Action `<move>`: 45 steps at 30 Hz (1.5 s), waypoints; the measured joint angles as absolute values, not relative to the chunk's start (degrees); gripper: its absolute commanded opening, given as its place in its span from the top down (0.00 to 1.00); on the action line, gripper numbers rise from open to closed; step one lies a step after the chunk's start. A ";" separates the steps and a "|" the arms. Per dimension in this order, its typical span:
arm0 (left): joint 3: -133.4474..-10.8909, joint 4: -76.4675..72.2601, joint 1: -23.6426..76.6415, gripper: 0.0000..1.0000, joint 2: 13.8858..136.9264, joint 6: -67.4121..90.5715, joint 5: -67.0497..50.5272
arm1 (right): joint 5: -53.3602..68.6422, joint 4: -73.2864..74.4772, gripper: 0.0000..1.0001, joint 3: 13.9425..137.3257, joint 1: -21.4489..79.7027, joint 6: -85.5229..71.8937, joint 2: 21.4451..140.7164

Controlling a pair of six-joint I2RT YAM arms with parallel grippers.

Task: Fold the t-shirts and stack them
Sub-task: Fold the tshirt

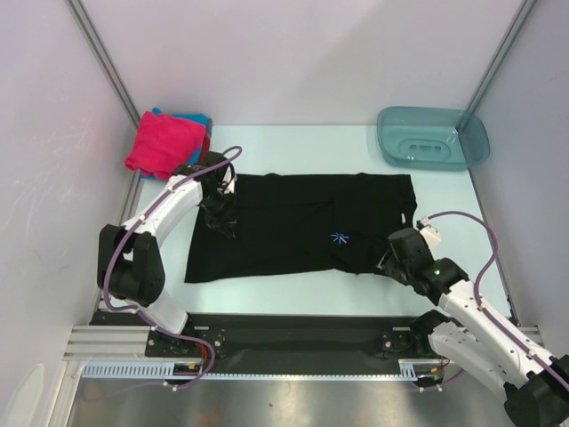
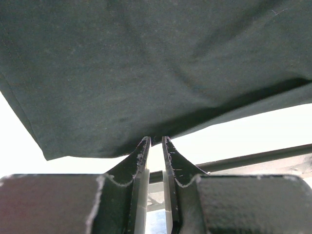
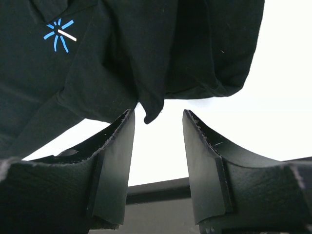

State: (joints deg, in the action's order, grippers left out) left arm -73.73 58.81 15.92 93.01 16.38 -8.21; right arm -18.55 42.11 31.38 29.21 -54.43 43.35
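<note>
While a black t-shirt [image 1: 293,222] lies spread across the middle of the pale tabletop [image 1: 293,298], two arms work its opposite ends. A folded magenta-pink shirt [image 1: 164,142] on a blue shirt [image 1: 197,119] waits at the far left corner, apparently the stack it will join; a teal basin [image 1: 391,133] sits at the far right corner. The left gripper [image 2: 154,140], nearly closed, hovers empty above the shirt's left part. The right gripper [image 3: 157,114] stands open near the near-right end, a cloth corner hanging ungripped between its fingers, close to the starburst print [image 3: 59,34].
</note>
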 measured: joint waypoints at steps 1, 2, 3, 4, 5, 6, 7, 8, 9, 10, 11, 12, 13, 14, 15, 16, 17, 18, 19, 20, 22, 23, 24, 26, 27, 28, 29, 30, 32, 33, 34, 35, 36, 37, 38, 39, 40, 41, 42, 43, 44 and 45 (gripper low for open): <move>-73.73 58.81 15.92 0.80 93.01 16.38 -8.21 | -18.55 41.74 0.52 31.18 29.32 -54.41 43.48; -73.73 58.81 15.94 0.80 93.01 16.38 -8.21 | -18.52 41.39 0.54 30.94 29.43 -54.39 43.62; -73.73 58.81 15.92 0.80 93.01 16.38 -8.21 | -18.50 41.19 0.55 30.74 29.43 -54.35 43.83; -73.73 58.81 15.92 0.80 93.01 16.38 -8.21 | -18.44 41.06 0.57 30.68 29.43 -54.30 44.29; -73.73 58.81 15.92 0.80 93.01 16.38 -8.21 | -18.31 40.66 0.58 30.61 29.45 -54.24 44.86; -73.73 58.81 15.92 0.80 93.01 16.38 -8.21 | -18.20 40.12 0.60 30.57 29.45 -54.15 45.58; -73.73 58.81 15.94 0.80 93.01 16.38 -8.21 | -18.02 39.68 0.62 30.52 29.47 -54.11 46.30; -73.73 58.81 15.92 0.80 93.01 16.38 -8.21 | -17.91 39.33 0.67 30.48 29.50 -54.02 46.74; -73.73 58.81 15.92 0.80 93.01 16.38 -8.21 | -17.78 38.94 0.68 30.44 29.52 -53.82 47.18; -73.73 58.81 15.94 0.80 93.01 16.38 -8.21 | -17.63 38.59 0.71 30.44 29.52 -53.84 47.37; -73.73 58.81 15.92 0.80 93.01 16.38 -8.21 | -17.54 38.28 0.77 30.44 29.52 -53.76 47.44; -73.73 58.81 15.94 0.80 93.01 16.38 -8.21 | -17.54 38.06 0.80 30.44 29.52 -53.54 47.44; -73.73 58.81 15.92 0.80 93.01 16.38 -8.21 | -17.50 37.85 0.83 30.44 29.52 -53.60 47.44; -73.73 58.81 15.92 0.80 93.01 16.38 -8.21 | -17.47 37.69 0.89 30.44 29.52 -53.32 47.44; -73.73 58.81 15.92 0.80 93.01 16.38 -8.21 | -17.47 37.63 0.92 30.44 29.52 -53.01 47.42; -73.73 58.81 15.92 0.80 93.01 16.38 -8.21 | -17.47 37.60 0.98 30.44 29.52 -52.80 47.42; -73.73 58.81 15.92 0.80 93.01 16.38 -8.21 | -17.45 37.60 1.00 30.44 29.52 -52.73 47.40; -73.73 58.81 15.92 0.80 93.01 16.38 -8.21 | -17.43 37.65 1.00 30.44 29.52 -52.60 47.24; -73.73 58.81 15.92 0.80 93.01 16.38 -8.21 | -17.45 37.67 1.00 30.44 29.52 -52.51 47.00; -73.73 58.81 15.92 0.80 93.01 16.38 -8.21 | -17.47 37.67 1.00 30.46 29.52 -52.42 46.72; -73.73 58.78 15.92 0.80 93.01 16.38 -8.21 | -17.52 37.89 1.00 30.59 29.52 -52.38 46.15; -73.73 58.81 15.94 0.80 93.01 16.38 -8.21 | -17.54 38.04 1.00 30.74 29.52 -52.31 45.89; -73.73 58.81 15.94 0.80 93.01 16.38 -8.21 | -17.61 38.37 1.00 31.05 29.52 -52.18 45.71; -73.73 58.81 15.92 0.80 93.01 16.38 -8.23 | -17.85 39.07 1.00 32.08 29.52 -51.79 45.69; -73.73 58.78 15.92 0.80 93.01 16.38 -8.21 | -17.98 39.31 1.00 32.62 29.50 -51.62 45.69; -73.73 58.78 15.92 0.80 93.01 16.38 -8.21 | -18.17 39.62 1.00 33.41 29.41 -51.27 45.71; -73.73 58.78 15.92 0.80 93.01 16.38 -8.23 | -18.35 39.75 1.00 34.30 29.30 -50.87 45.74; -73.73 58.78 15.94 0.80 93.01 16.38 -8.23 | -18.61 39.86 1.00 35.33 29.12 -50.46 45.82; -73.73 58.78 15.92 0.80 93.01 16.38 -8.23 | -18.94 39.94 1.00 37.43 28.34 -49.50 46.17; -73.73 58.78 15.94 0.80 93.01 16.38 -8.21 | -19.09 39.94 1.00 38.46 27.81 -48.93 46.48; -73.73 58.78 15.92 0.80 93.01 16.38 -8.23 | -19.16 39.90 1.00 39.20 27.42 -48.53 46.76; -73.73 58.78 15.92 0.81 93.01 16.38 -8.23 | -19.14 39.90 1.00 40.07 26.79 -47.81 47.29; -73.73 58.78 15.92 0.81 93.01 16.38 -8.25 | -19.11 39.81 1.00 40.88 26.20 -47.29 47.90; -73.73 58.78 15.94 0.81 93.01 16.38 -8.25 | -19.07 39.55 1.00 41.54 25.58 -46.63 48.53; -73.73 58.78 15.92 0.81 93.01 16.38 -8.27 | -18.90 39.27 0.99 42.06 24.91 -46.15 49.21; -73.73 58.78 15.92 0.81 93.01 16.38 -8.29 | -18.65 39.00 0.93 42.46 24.38 -45.76 49.80; -73.73 58.78 15.94 0.81 93.01 16.38 -8.29 | -18.48 38.89 0.83 42.61 24.10 -45.50 50.17; -73.73 58.78 15.92 0.80 93.01 16.38 -8.29 | -18.17 38.79 0.81 42.63 23.79 -45.52 50.39; -73.73 58.78 15.94 0.81 93.01 16.38 -8.32 | -17.91 39.03 0.79 42.57 23.70 -45.47 50.46; -73.73 58.78 15.92 0.81 93.01 16.38 -8.32 | -17.56 39.11 0.70 42.39 23.77 -45.50 50.28; -73.73 58.78 15.92 0.81 93.01 16.38 -8.34 | -17.43 39.11 0.67 41.95 23.83 -45.84 49.91; -73.73 58.78 15.92 0.81 93.01 16.38 -8.34 | -17.26 39.03 0.65 41.36 23.94 -45.95 49.34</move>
